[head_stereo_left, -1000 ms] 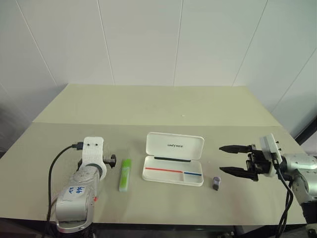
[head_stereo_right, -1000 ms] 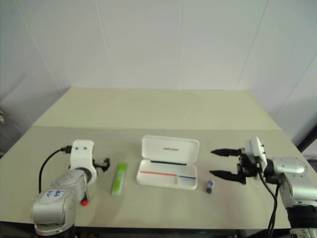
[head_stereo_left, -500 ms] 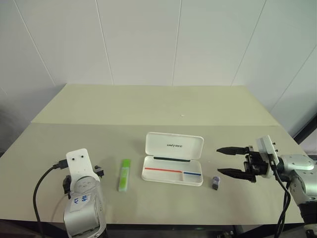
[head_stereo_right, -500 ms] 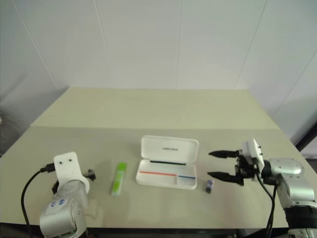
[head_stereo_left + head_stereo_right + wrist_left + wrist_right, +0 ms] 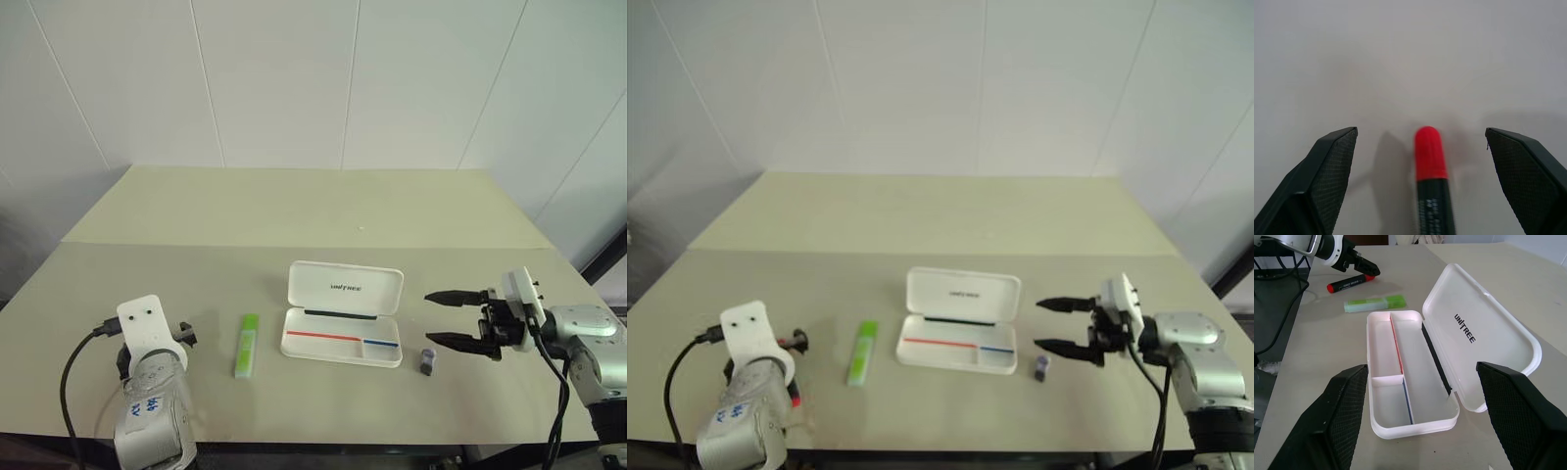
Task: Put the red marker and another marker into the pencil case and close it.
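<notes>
The red marker (image 5: 1429,156) lies flat on the table, its red cap between the open fingers of my left gripper (image 5: 1421,129), which touch nothing. It also shows as the red marker (image 5: 1349,283), beside the lime-green highlighter (image 5: 246,345). The white pencil case (image 5: 345,287) stands open mid-table with its lid raised, and its tray with red and blue stripes is empty. My right gripper (image 5: 427,316) hovers open to the right of the case, pointing at it and holding nothing.
A small dark grey block (image 5: 428,363) lies on the table between the case and my right gripper. A black cable (image 5: 73,370) loops off my left wrist near the table's front edge. The far half of the table (image 5: 313,211) is bare.
My left gripper has moved left and down, away from the highlighter and over the red marker. The right gripper has stayed put.
</notes>
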Action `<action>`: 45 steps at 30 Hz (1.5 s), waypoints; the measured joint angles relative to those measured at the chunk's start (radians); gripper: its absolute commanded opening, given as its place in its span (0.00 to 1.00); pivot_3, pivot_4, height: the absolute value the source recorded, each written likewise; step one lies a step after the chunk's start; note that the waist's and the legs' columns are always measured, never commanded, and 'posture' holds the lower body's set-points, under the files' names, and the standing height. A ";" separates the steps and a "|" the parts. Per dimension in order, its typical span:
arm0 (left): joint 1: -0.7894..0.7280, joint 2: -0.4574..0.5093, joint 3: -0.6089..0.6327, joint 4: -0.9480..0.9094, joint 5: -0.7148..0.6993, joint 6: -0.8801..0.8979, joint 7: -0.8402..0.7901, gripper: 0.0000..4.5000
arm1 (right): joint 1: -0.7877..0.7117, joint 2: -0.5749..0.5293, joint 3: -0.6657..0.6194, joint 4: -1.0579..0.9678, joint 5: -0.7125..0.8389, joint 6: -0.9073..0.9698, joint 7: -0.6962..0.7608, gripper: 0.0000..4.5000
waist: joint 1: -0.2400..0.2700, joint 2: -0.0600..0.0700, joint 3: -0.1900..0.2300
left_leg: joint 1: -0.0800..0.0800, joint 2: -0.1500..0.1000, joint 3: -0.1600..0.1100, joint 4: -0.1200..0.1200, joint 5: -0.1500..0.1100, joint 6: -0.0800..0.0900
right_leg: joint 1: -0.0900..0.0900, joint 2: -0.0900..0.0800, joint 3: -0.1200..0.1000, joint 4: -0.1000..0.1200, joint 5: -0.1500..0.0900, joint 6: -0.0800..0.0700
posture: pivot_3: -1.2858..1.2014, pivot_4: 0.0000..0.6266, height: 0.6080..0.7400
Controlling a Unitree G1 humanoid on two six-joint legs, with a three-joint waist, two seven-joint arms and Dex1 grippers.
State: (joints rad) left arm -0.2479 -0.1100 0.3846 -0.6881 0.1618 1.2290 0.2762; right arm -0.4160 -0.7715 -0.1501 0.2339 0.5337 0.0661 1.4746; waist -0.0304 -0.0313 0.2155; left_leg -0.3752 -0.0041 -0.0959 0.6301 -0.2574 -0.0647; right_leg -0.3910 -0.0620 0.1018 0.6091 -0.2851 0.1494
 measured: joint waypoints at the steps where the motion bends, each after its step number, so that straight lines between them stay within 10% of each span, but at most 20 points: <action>1: 0.005 0.000 0.008 0.006 -0.005 -0.004 0.000 0.99 | 0.000 0.000 0.001 0.000 -0.001 0.000 -0.001 1.00 | 0.000 0.000 0.000 | 0.000 0.000 0.000 0.000 0.000 0.000 | 0.000 0.000 0.000 0.000 0.000 0.000 | 0.52 0.24 1.00; 7: 0.020 0.001 0.026 0.028 -0.036 -0.009 0.005 0.90 | -0.006 0.000 0.003 0.000 -0.007 0.001 -0.005 1.00 | 0.001 0.000 0.000 | 0.000 0.000 0.000 0.001 0.000 0.000 | 0.000 0.000 0.000 -0.001 0.000 0.000 | 0.52 0.24 1.00; 18: 0.024 0.004 0.026 0.049 -0.083 -0.038 0.006 0.13 | -0.018 0.004 0.016 0.002 -0.022 0.001 -0.016 1.00 | -0.002 0.000 0.000 | 0.000 0.000 0.000 0.000 0.000 0.000 | 0.000 0.000 0.000 -0.001 0.000 0.000 | 0.52 0.24 1.00; 26: 0.027 0.064 -0.013 0.113 -0.086 -0.126 -0.028 0.13 | -0.030 0.011 0.019 0.007 -0.037 0.000 -0.018 1.00 | 0.001 0.001 -0.001 | 0.002 0.000 0.000 0.001 0.002 0.001 | 0.002 0.000 0.000 -0.001 -0.001 -0.007 | 0.52 0.24 1.00; 39: -0.244 0.636 -0.216 0.385 -0.268 -0.237 -0.587 0.13 | 0.024 0.008 -0.021 -0.025 -0.003 -0.001 -0.011 1.00 | 0.002 -0.001 0.000 | -0.003 0.001 -0.001 -0.004 0.007 0.000 | -0.001 0.001 -0.001 -0.007 0.008 -0.003 | 0.52 0.24 1.00; 45: -0.442 0.741 -0.336 0.539 -0.354 -0.417 -0.898 0.13 | 0.062 -0.003 -0.057 -0.054 0.008 -0.003 -0.010 1.00 | 0.002 0.000 0.000 | -0.003 0.001 -0.001 -0.010 0.004 0.000 | -0.003 0.000 -0.002 -0.008 0.005 -0.001 | 0.52 0.24 1.00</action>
State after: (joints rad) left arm -0.6897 0.6313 0.0487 -0.1487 -0.1920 0.8123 -0.6218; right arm -0.3538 -0.7742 -0.2070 0.1797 0.5414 0.0632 1.4646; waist -0.0285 -0.0314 0.2158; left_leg -0.3785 -0.0028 -0.0971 0.6203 -0.2539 -0.0652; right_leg -0.3943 -0.0624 0.0998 0.6006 -0.2801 0.1485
